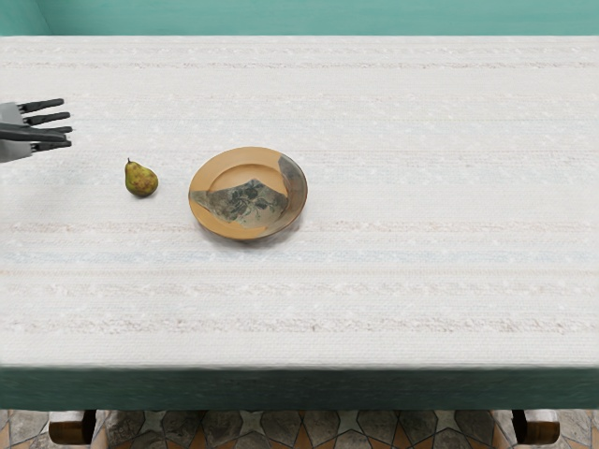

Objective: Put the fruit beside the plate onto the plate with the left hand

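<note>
L hand (36,131) at left edge, fingers (47,119) straight, slightly spread, holding nothing. Pear (140,178) sits just beside plate (211,173), nothing btwn hand & pear.

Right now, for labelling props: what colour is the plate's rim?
Orange-tan, on the plate; clearest in head view.

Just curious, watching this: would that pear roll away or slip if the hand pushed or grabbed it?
Probably it rolls: the pear is rounded with a narrow top, so a push would likely send it wobbling in a curve. Its skin looks smooth, so the left hand may slip unless it wraps around it. It seems firm, holding its shape.
</note>
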You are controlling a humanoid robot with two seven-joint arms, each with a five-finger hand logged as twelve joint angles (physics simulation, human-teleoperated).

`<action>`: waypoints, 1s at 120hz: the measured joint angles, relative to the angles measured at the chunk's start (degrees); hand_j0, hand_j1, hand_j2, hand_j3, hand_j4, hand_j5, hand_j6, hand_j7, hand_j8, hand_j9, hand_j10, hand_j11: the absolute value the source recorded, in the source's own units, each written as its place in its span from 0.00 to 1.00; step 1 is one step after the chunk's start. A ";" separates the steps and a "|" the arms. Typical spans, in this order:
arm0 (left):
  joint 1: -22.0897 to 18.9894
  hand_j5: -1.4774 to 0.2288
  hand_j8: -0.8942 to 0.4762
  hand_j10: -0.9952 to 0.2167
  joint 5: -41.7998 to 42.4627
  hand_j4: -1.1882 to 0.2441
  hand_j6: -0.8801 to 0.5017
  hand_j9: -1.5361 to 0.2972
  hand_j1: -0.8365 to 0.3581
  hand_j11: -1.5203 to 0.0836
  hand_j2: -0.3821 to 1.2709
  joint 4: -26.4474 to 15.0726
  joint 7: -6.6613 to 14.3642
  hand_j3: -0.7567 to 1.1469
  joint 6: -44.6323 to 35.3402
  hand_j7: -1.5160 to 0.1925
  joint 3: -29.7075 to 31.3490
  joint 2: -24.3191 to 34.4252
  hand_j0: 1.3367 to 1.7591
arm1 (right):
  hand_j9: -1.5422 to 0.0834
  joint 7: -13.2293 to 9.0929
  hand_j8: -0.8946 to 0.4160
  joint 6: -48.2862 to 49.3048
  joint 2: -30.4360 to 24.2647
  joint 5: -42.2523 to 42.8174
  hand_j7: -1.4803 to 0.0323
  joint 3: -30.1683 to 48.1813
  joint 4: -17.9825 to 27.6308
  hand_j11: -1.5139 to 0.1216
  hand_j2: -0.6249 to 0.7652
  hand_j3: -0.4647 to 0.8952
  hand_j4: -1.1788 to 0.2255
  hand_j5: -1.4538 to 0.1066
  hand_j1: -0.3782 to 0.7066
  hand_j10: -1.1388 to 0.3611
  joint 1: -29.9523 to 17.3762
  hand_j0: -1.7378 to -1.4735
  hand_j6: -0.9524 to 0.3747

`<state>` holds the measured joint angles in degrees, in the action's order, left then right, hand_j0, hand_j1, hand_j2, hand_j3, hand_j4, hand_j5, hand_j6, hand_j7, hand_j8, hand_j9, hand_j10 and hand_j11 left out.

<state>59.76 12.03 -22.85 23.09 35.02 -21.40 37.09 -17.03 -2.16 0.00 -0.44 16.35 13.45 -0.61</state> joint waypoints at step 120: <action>14.50 0.84 0.62 0.79 -60.37 0.80 0.61 0.81 0.95 0.92 0.24 -12.92 9.12 0.40 -23.69 0.86 18.39 -22.91 0.76 | 0.95 -0.01 0.68 -0.04 0.00 0.00 0.98 0.01 0.00 0.93 0.45 0.34 0.84 0.93 0.03 0.76 0.09 0.30 0.72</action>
<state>74.26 -48.35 -35.77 32.21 11.33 -3.01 14.18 -17.03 -2.20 0.00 -0.44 16.36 13.45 -0.52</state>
